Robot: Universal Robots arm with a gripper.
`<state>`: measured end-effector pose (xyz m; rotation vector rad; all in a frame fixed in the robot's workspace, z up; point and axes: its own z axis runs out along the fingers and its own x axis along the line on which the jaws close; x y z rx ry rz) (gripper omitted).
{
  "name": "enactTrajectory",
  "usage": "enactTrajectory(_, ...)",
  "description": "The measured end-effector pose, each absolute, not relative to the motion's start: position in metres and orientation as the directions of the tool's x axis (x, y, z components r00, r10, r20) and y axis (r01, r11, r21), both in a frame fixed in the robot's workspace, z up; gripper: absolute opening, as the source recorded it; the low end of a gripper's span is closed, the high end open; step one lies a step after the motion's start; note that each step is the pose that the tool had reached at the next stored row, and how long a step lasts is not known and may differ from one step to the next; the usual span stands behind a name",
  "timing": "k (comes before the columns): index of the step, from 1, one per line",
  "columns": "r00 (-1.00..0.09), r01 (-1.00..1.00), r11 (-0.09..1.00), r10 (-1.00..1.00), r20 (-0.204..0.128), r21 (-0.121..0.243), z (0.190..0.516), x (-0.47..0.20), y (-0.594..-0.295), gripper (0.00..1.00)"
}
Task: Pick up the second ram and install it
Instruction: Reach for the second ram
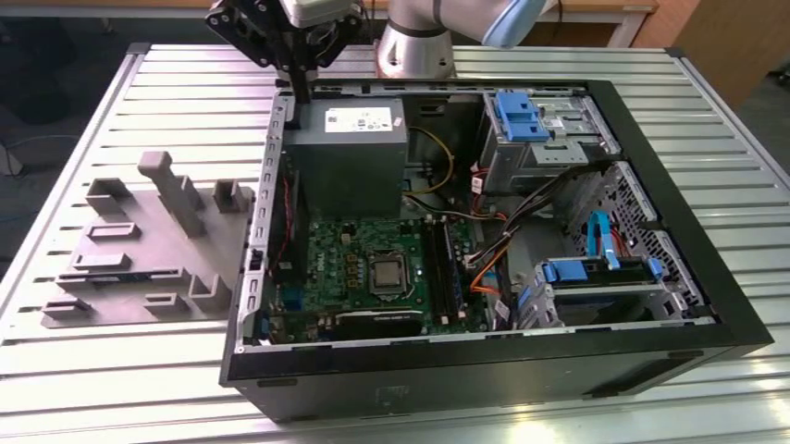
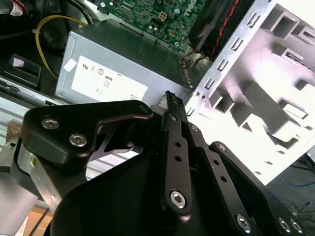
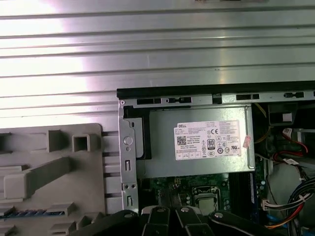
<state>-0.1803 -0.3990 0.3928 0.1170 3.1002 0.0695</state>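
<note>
The second ram is a thin dark blue strip lying in a slot of the grey fixture; in the exterior view it shows as a dark line on that fixture. My gripper hangs high over the back left corner of the open computer case, above the grey power supply, well away from the ram. In both wrist views its black fingers lie together, shut, with nothing between them. The long black memory slots run along the green motherboard.
Upright grey blocks stand on the fixture at the exterior view's left. Inside the case are loose cables and blue drive brackets. The case's metal wall separates fixture from motherboard. The arm's base is behind the case.
</note>
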Motion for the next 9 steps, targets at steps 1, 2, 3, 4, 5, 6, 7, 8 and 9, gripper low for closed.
enactTrajectory(1,-0.996,0.075,0.996,0.076,-0.037,0.046,0.393,-0.182,-0.399,0.11)
enactTrajectory(2,-0.996,0.075,0.996,0.076,-0.038,0.046,0.393,-0.184,-0.399,0.11)
enactTrajectory(3,-0.996,0.075,0.996,0.076,-0.038,0.046,0.393,-0.186,-0.399,0.11)
enactTrajectory(4,-0.996,0.074,0.996,0.076,-0.039,0.046,0.393,-0.187,-0.399,0.11)
enactTrajectory(5,-0.996,0.074,0.996,0.076,-0.039,0.047,0.393,-0.189,-0.399,0.11)
enactTrajectory(6,-0.996,0.074,0.996,0.076,-0.039,0.046,0.393,-0.191,-0.399,0.11)
enactTrajectory(7,-0.996,0.074,0.996,0.076,-0.040,0.047,0.393,-0.193,-0.399,0.11)
enactTrajectory(8,-0.996,0.074,0.996,0.076,-0.040,0.047,0.393,-0.194,-0.399,0.11)
enactTrajectory(9,-0.996,0.074,0.996,0.076,-0.040,0.047,0.393,-0.196,-0.399,0.11)
